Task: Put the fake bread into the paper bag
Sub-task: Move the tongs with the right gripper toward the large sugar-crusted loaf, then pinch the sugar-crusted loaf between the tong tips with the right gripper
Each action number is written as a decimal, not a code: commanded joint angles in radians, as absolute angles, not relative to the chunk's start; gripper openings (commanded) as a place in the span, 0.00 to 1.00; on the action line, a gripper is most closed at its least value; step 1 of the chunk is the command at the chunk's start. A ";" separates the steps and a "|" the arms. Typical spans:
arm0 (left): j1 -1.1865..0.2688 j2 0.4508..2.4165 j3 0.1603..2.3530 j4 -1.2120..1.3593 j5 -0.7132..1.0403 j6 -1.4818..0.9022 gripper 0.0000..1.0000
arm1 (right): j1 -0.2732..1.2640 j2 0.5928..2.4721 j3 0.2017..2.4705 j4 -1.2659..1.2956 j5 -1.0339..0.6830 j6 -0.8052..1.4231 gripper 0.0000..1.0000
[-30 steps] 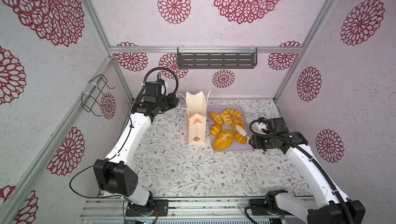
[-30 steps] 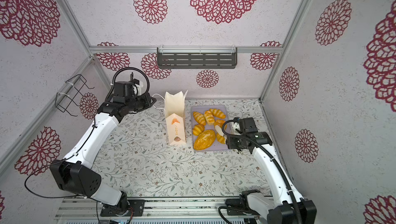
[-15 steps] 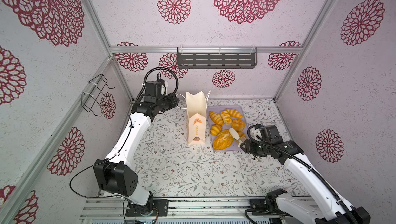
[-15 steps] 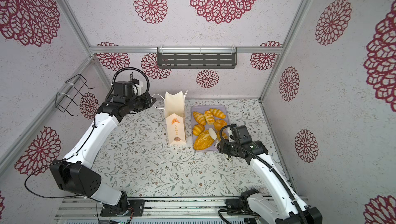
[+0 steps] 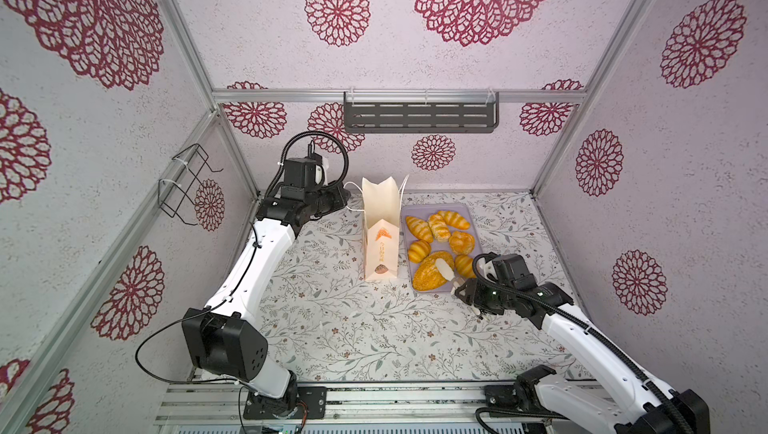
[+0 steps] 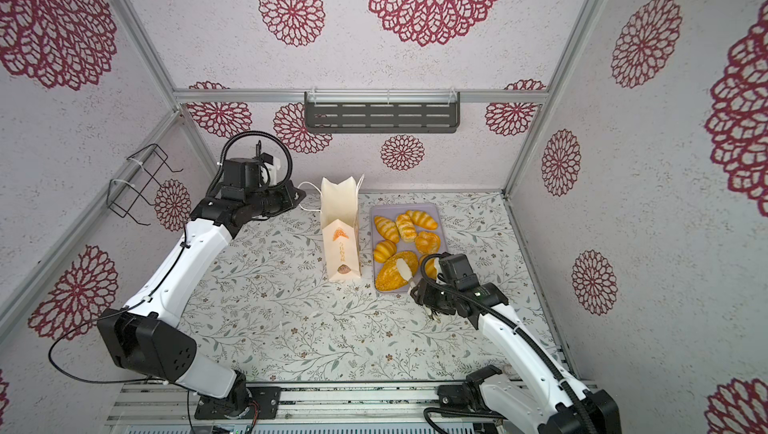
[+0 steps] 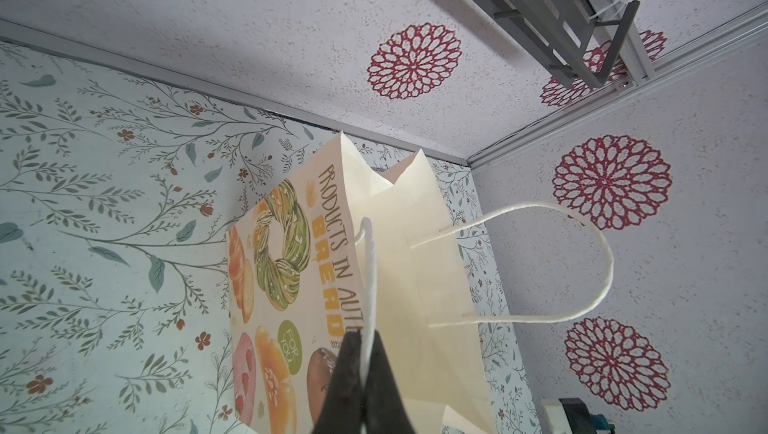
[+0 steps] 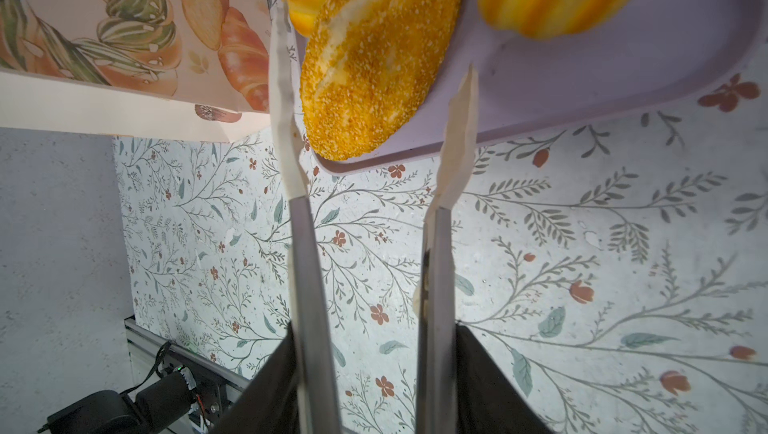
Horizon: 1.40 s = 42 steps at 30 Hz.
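The paper bag (image 5: pixel 380 224) (image 6: pixel 338 224) stands upright and open just left of the lilac tray (image 5: pixel 415 208). My left gripper (image 5: pixel 347 199) (image 7: pixel 360 334) is shut on its white cord handle (image 7: pixel 368 270). Several fake bread pieces lie on the tray: striped rolls (image 5: pixel 419 228), a round bun (image 5: pixel 461 242) and the speckled oval loaf (image 5: pixel 428 279) (image 8: pixel 374 70) at the front. My right gripper (image 5: pixel 465 288) (image 8: pixel 374 330) holds metal tongs (image 8: pixel 303 266) with taped tips. The tips stand apart on either side of the loaf's near end.
A grey slotted shelf (image 5: pixel 419 116) hangs on the back wall and a wire rack (image 5: pixel 187 187) on the left wall. The bag's other handle (image 7: pixel 602 266) loops out freely. The tray's front rim (image 8: pixel 582 79) lies under the tongs.
The right arm has moved a little from the tray's right side to its front right corner, bringing the tongs' tips over the speckled loaf. The left arm and the bag have stayed put.
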<state>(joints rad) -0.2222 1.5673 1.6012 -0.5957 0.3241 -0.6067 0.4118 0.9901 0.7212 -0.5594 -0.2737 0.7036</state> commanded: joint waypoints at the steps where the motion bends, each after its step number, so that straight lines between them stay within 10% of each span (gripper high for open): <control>1: -0.227 1.565 1.591 -0.578 0.330 -0.604 0.00 | 0.416 0.962 0.724 -0.461 -0.309 0.751 0.55; 42: -0.226 1.573 1.595 -0.587 0.321 -0.610 0.00 | 0.417 1.052 0.593 -0.184 -0.396 0.809 0.55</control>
